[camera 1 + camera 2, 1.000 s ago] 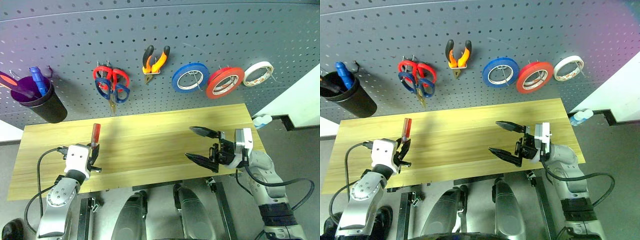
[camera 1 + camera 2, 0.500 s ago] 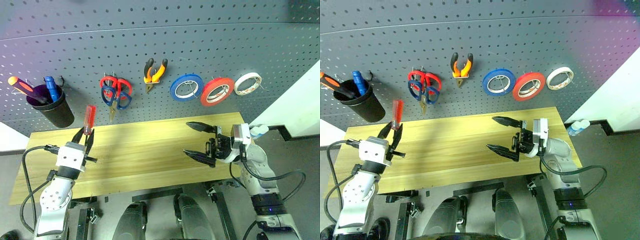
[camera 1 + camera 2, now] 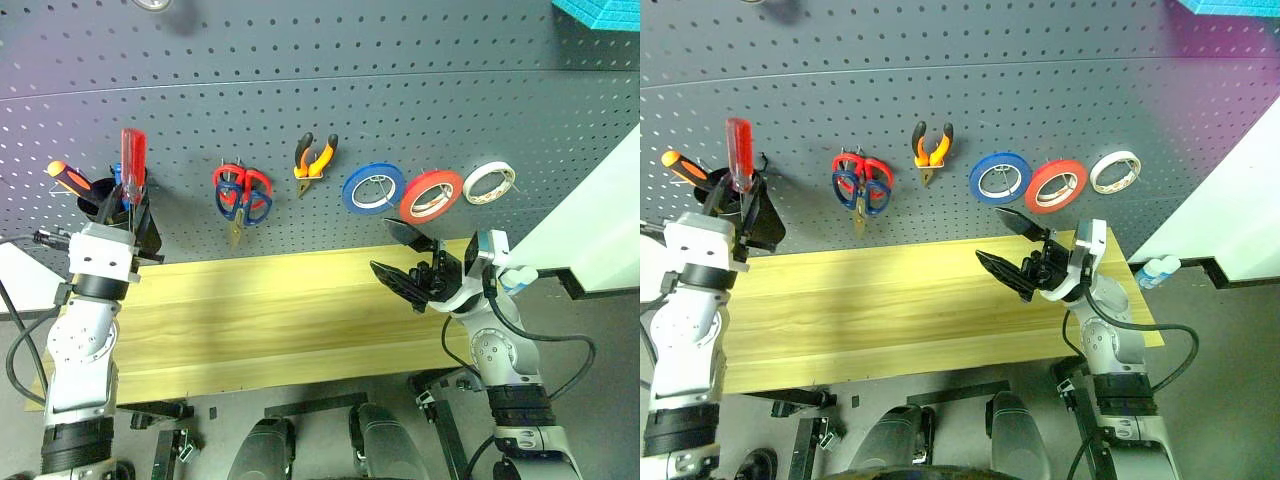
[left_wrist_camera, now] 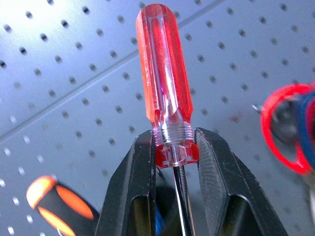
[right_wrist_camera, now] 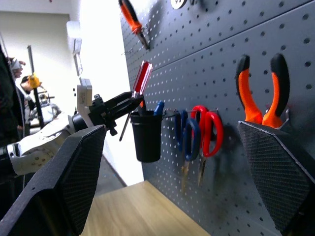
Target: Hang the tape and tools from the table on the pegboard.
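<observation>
I see the black cup [image 3: 128,222] hanging on the pegboard [image 3: 330,110] at about nine o'clock in the head view. An orange-handled screwdriver [image 3: 70,180] leans out of it toward ten o'clock; beside it sits something blue that I cannot make out clearly.

My left gripper [image 4: 172,157] is clamped on the red-handled screwdriver [image 3: 133,160], pinching it at the base of the handle where the shaft begins. The clear red handle stands up at twelve o'clock from the fingers [image 4: 140,187], and the thin metal shaft runs down between them toward six. In the head view the gripper and screwdriver are right in front of the cup, with the handle rising above the cup's rim; whether the tip is inside the cup I cannot tell.

My right gripper [image 3: 405,262] is spread wide and empty, over the right end of the table [image 3: 280,320].

Along the pegboard from the cup toward three o'clock hang the red-handled scissors [image 3: 243,188] with the dark blue-handled scissors [image 3: 240,207] overlapping them, the pliers [image 3: 315,157], a blue roll [image 3: 373,188], the red tape [image 3: 431,195] and a pale roll [image 3: 489,182].
</observation>
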`<action>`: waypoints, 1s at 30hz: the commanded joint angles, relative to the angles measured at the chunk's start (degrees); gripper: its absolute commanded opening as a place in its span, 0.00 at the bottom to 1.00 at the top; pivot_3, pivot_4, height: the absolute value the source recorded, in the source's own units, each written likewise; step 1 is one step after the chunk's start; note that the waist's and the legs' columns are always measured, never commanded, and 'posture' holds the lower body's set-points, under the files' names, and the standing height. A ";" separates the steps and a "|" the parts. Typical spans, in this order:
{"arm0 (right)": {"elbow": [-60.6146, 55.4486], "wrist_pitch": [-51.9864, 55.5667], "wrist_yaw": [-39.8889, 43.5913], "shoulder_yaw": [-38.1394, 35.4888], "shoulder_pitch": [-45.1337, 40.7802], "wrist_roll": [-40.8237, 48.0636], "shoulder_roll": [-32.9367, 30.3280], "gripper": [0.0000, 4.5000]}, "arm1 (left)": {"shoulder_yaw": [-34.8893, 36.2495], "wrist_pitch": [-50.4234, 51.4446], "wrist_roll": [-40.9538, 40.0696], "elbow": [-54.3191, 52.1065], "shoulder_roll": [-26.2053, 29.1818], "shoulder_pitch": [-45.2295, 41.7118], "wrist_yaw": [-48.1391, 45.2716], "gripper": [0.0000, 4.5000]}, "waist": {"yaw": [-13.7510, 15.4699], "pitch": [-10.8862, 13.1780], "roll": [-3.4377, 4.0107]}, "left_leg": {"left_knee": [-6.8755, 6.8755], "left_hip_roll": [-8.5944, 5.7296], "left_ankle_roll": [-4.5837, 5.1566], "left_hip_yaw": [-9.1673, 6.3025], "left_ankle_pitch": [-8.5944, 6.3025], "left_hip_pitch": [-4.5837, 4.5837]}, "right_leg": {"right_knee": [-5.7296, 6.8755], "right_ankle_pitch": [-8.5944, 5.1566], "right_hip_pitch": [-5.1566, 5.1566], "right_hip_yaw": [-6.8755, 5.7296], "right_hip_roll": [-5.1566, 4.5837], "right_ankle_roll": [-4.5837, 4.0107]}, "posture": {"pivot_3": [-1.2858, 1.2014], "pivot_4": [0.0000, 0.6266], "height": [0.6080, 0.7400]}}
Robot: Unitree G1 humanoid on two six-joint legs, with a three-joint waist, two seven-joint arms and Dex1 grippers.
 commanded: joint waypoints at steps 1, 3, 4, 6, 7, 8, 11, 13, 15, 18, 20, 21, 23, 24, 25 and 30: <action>-3.51 -0.07 -0.61 -0.18 -0.45 0.64 0.56 1.00 | 2.49 -0.01 -0.09 0.57 3.13 -4.42 0.77 0.18 | 0.00 -0.17 0.00 | 0.01 0.00 -0.02 0.00 0.01 0.03 | 0.03 0.00 0.01 0.00 0.01 0.00 | 0.47 0.13 0.98; -3.88 -0.24 -0.54 -0.10 -0.53 0.48 0.60 1.00 | 3.01 0.22 -0.41 1.74 4.62 -6.52 0.63 0.18 | -0.02 -0.28 0.01 | 0.03 0.00 -0.03 0.00 0.02 0.05 | 0.09 0.00 0.01 0.00 0.02 0.00 | 0.47 0.13 0.98; -4.02 -0.32 -0.52 -0.08 -0.56 0.42 0.61 1.00 | 3.16 0.30 -0.72 2.16 5.03 -7.14 0.64 0.18 | -0.04 -0.36 0.01 | 0.03 0.00 -0.03 0.00 0.02 0.06 | 0.10 0.00 0.01 0.01 0.02 0.00 | 0.47 0.13 0.98; -4.67 -0.54 0.42 0.55 -0.64 0.09 0.37 1.00 | 3.33 -0.11 -0.63 3.99 6.27 -8.96 0.54 0.18 | -0.17 -0.61 0.04 | 0.03 0.00 -0.02 0.00 0.02 0.07 | 0.10 0.00 0.01 0.02 0.04 0.00 | 0.47 0.13 0.98; -5.33 -0.13 0.44 0.85 -0.66 0.29 0.41 1.00 | 3.34 -0.28 -0.56 4.88 6.80 -9.84 0.42 0.18 | -0.16 -0.63 0.05 | 0.03 0.00 -0.02 0.01 0.02 0.08 | 0.10 0.00 0.02 0.03 0.04 0.00 | 0.46 0.13 0.98; -5.87 0.01 0.86 1.20 -0.73 0.40 0.38 1.00 | 3.28 -0.49 -0.51 5.72 7.16 -10.63 0.34 0.18 | -0.20 -0.64 0.06 | 0.03 0.00 -0.02 0.02 0.02 0.11 | 0.11 0.00 0.04 0.03 0.04 0.00 | 0.46 0.13 0.98; -7.10 0.41 1.65 2.25 -0.86 0.37 0.28 1.00 | 2.97 -0.97 -0.65 7.15 7.79 -12.30 0.16 0.18 | -0.33 -0.66 0.05 | 0.03 0.01 -0.02 0.02 0.02 0.24 | 0.14 0.00 0.15 0.04 0.07 0.00 | 0.46 0.14 0.98; -7.48 0.55 2.01 2.63 -0.97 0.48 0.28 1.00 | 2.91 -1.01 -0.68 7.86 8.10 -13.35 0.11 0.18 | -0.57 -0.66 0.04 | 0.03 0.01 -0.02 0.01 0.02 0.37 | 0.13 0.00 0.28 0.04 0.07 0.00 | 0.46 0.14 0.98; -7.95 0.42 2.43 3.08 -0.97 0.50 0.31 1.00 | 2.93 -0.78 -1.08 8.45 8.16 -14.29 0.01 0.18 | -0.73 -0.66 0.04 | 0.03 0.01 -0.01 0.01 0.02 0.50 | 0.13 0.00 0.41 0.04 0.06 0.00 | 0.46 0.15 0.98; -8.26 1.43 2.02 3.31 -1.28 1.27 0.63 1.00 | 2.49 -1.18 -1.04 10.31 8.52 -15.84 -0.16 0.18 | -1.02 -0.66 0.05 | 0.02 0.01 -0.01 0.01 0.01 0.74 | 0.12 0.00 0.64 0.04 0.06 0.00 | 0.46 0.15 0.98; -7.90 2.00 1.54 2.91 -1.56 1.84 0.88 1.00 | 2.43 -1.68 -0.93 11.76 8.76 -16.66 -0.19 0.18 | -1.34 -0.66 0.04 | 0.02 0.01 -0.01 0.01 0.01 0.78 | 0.16 0.00 0.67 0.05 0.06 0.00 | 0.46 0.16 0.98; -7.62 2.18 1.40 2.59 -1.72 2.22 1.05 1.00 | 2.52 -1.82 -0.96 12.66 8.72 -17.15 -0.04 0.18 | -1.40 -0.66 0.04 | 0.03 0.01 -0.01 0.01 0.02 0.80 | 0.18 0.00 0.67 0.05 0.06 0.00 | 0.46 0.16 0.98; -7.61 2.18 1.20 2.42 -1.63 2.38 1.29 1.00 | 2.46 -2.39 -0.71 14.19 8.72 -17.71 0.10 0.18 | -1.57 -0.66 0.04 | 0.03 0.01 -0.01 0.01 0.02 0.82 | 0.24 0.00 0.65 0.07 0.08 0.00 | 0.46 0.16 0.98; -7.75 2.07 1.19 2.48 -1.47 2.33 1.37 1.00 | 2.42 -2.59 -0.79 14.59 8.63 -17.75 0.04 0.18 | -1.58 -0.66 0.04 | 0.03 0.03 -0.01 0.01 0.02 0.82 | 0.25 -0.01 0.64 0.07 0.10 0.00 | 0.46 0.16 0.98; -7.72 2.05 1.07 2.52 -1.46 2.27 1.45 1.00 | 2.36 -2.88 -0.77 15.01 8.63 -17.82 0.00 0.18 | -1.57 -0.66 0.04 | 0.03 0.03 -0.01 0.01 0.02 0.82 | 0.26 -0.01 0.62 0.08 0.10 0.00 | 0.46 0.16 0.98; -7.20 1.58 0.83 2.07 -1.18 1.94 1.42 1.00 | 2.10 -3.62 -3.00 16.99 7.58 -17.83 -1.34 0.18 | -1.50 -0.66 0.04 | 0.04 0.03 -0.01 0.02 0.02 0.81 | 0.28 -0.01 0.61 0.09 0.08 0.00 | 0.46 0.17 0.98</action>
